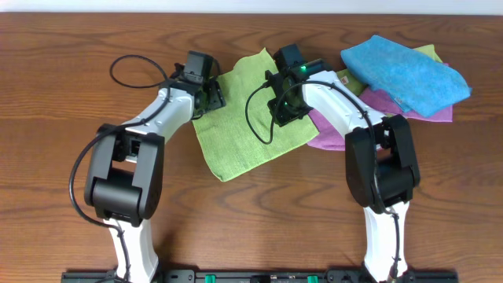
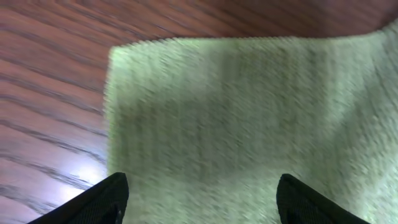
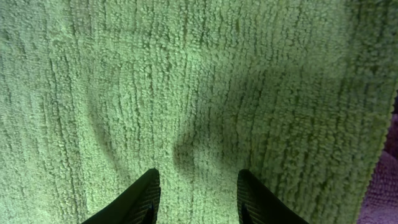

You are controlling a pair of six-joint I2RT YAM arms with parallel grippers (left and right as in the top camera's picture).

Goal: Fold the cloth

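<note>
Overhead view: the cloth (image 1: 244, 118) lies spread flat in one layer on the wooden table (image 1: 63, 47), about mid-table btwn the two arms and turned at a slant. Its R edge laps over the purple cloth (image 1: 334, 134), which sits in a pile w/ a blue cloth (image 1: 405, 75) further R. No fold made yet, by the look of it.

L gripper (image 1: 209, 94) hangs over the cloth's far L corner. In the L wrist view its fingers (image 2: 112, 199) stand wide apart w/ the corner of the cloth and bare wood below; nothing is held. That spot makes sense: a corner is the easiest place to pinch a single layer and lift it.

R gripper (image 1: 284, 110) is over the cloth's R part, further in from the edge. In the R wrist view its fingers (image 3: 140, 196) stand partly apart, narrower than the L ones, pointing down at the cloth. The fabric btwn them looks flat apart from a faint shadowed dip, so prob. nothing is pinched, though contact at the very tips can't be told.

Both arms being at the far side suggests a plan to lift that edge as a pair and bring it toward the near edge. The R one may need to go out nearer its own corner, and must not catch the purple cloth underneath.
</note>
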